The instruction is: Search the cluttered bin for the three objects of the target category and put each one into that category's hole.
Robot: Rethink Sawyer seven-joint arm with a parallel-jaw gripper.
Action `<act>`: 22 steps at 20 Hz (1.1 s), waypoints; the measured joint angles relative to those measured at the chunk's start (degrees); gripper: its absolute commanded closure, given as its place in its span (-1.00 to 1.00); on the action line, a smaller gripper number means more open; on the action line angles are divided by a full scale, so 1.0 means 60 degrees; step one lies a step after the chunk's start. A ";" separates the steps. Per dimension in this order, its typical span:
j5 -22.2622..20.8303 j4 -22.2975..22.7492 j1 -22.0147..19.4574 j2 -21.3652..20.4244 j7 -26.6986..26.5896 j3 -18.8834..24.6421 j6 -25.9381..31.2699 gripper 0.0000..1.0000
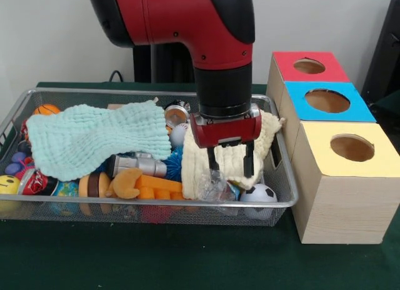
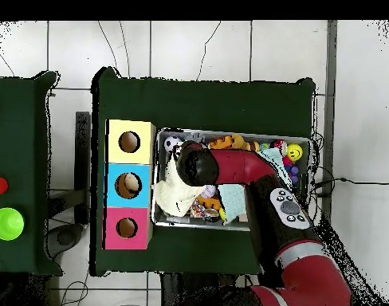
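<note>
the gripper [image 1: 231,160] is seen low over the right end of the wire mesh bin [image 1: 282,201], with its two dark fingers [image 1: 249,159] spread apart and nothing visibly pinched between them. just under the tips a crumpled piece of clear plastic wrap [image 1: 216,187] is lying, and behind and around the fingers a cream knitted cloth [image 1: 197,168] is draped; whether the tips are touching either cannot be told. in the overhead view the gripper itself is hidden under the red and black arm [image 2: 229,166].

just beside the wrap, at the bin's front right corner, a small soccer ball [image 1: 259,195] is resting. further out, an orange plastic toy [image 1: 156,187] with a tan plush piece on it, a silver flashlight-like cylinder [image 1: 140,164] and a blue spiky ball [image 1: 175,163] are packed together. a mint green cloth [image 1: 94,137] is spread over the left half, and an orange basketball [image 1: 47,109] and a yellow smiley ball [image 1: 9,185] are seen at the far left.

the target category is not shown. if balls are meant, the soccer ball is judged light, stiff and smooth, so it could roll or slip; it would best be taken across its widest part. the cloths are soft and limp and are best pinched at a raised fold. the wrap is flimsy and slippery.

beside the bin, three wooden boxes are lined up touching, with a yellow-topped hole [image 1: 352,147], a blue-topped hole [image 1: 327,100] and a red-topped hole [image 1: 309,66].
</note>
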 measured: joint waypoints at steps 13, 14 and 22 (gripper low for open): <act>0.0010 -0.0815 0.0100 0.0677 0.0000 -0.0003 0.0878 -1.00; 0.0010 -0.0849 0.0099 0.0685 0.0000 -0.0003 0.0931 -1.00; 0.0010 -0.0985 0.0092 0.0733 0.0000 -0.0001 0.1158 -1.00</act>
